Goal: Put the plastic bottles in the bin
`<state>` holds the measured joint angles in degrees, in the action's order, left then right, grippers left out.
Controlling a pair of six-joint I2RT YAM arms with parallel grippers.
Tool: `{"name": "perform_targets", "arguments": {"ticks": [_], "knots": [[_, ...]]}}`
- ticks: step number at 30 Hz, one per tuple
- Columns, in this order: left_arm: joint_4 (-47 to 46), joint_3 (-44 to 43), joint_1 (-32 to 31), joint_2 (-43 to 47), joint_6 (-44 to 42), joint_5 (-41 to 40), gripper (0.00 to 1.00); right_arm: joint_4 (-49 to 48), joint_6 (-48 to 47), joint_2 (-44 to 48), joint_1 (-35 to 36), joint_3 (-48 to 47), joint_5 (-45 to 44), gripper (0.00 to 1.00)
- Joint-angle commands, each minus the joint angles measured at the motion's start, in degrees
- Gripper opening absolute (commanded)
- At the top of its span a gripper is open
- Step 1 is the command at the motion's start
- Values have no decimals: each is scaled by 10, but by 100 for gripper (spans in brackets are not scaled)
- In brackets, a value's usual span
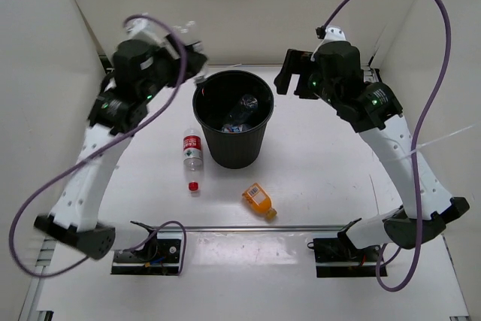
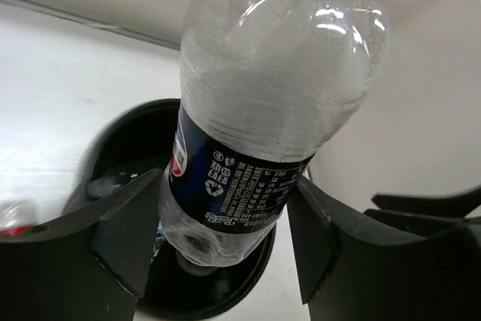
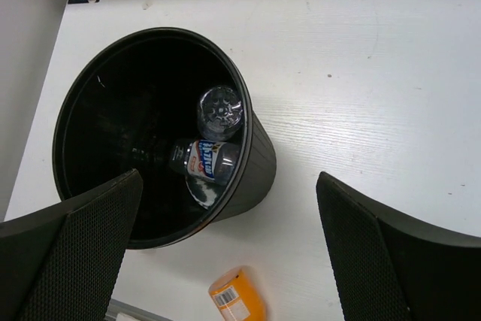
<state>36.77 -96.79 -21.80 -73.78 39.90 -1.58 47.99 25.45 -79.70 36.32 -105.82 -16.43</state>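
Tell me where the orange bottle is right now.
In the top view the orange bottle lies on the table just near-side of the bin, right of the red-label bottle.

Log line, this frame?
left gripper: opening around dark-labelled clear plastic bottle by round black bin | right gripper: open | orange bottle, red-labelled bottle: on table

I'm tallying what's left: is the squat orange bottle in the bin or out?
Out. The orange bottle lies on its side on the table, nearer the arm bases than the bin and apart from it.
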Motion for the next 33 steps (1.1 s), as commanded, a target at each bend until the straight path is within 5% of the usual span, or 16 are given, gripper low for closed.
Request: {"name": "perform_targets", "arguments": {"ticks": [1,4,8,13,19,33], "knots": [[54,-46,-60,-129,-81,34,77,-11,14,16,-6,4,21,100],[162,-175,-88,-185,-49,-118,100,-11,14,16,-6,4,21,100],[212,-125,-63,-122,38,-218,100,-11,20,39,-19,32,16,100],[73,212,77,76,90,-128,100,-6,30,59,-30,58,26,100],[15,360,157,82,1,11,100,-6,30,59,-41,58,57,100],[-18,232,102,9,-40,25,98,-6,25,59,-41,63,57,100]]}}
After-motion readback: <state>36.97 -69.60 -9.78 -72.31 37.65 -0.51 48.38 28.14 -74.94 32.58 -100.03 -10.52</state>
